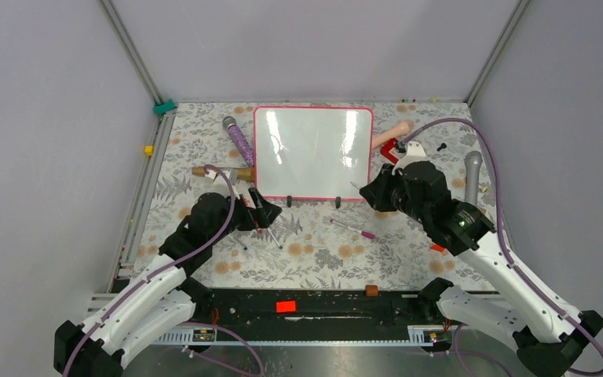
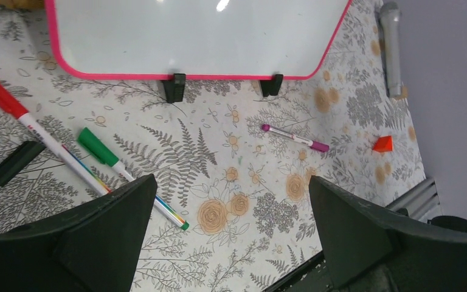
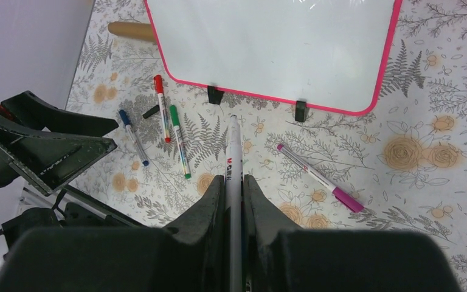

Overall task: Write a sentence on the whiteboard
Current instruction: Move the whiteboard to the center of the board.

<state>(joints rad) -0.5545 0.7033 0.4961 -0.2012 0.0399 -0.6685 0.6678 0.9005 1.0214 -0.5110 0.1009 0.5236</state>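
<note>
Whiteboard (image 1: 314,153) blank; writing not begun. Right jaws pinch marker (image 3: 235,149), left jaws spread, empty. Bring your tip to board's far-left.

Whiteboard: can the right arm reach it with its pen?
Probably yes. The right gripper, shut on a white marker, points at the whiteboard from close by, and nothing lies between tip and board.

Bright even overhead light, glare streaks on whiteboard (image 1: 314,153), sharp focus
</note>
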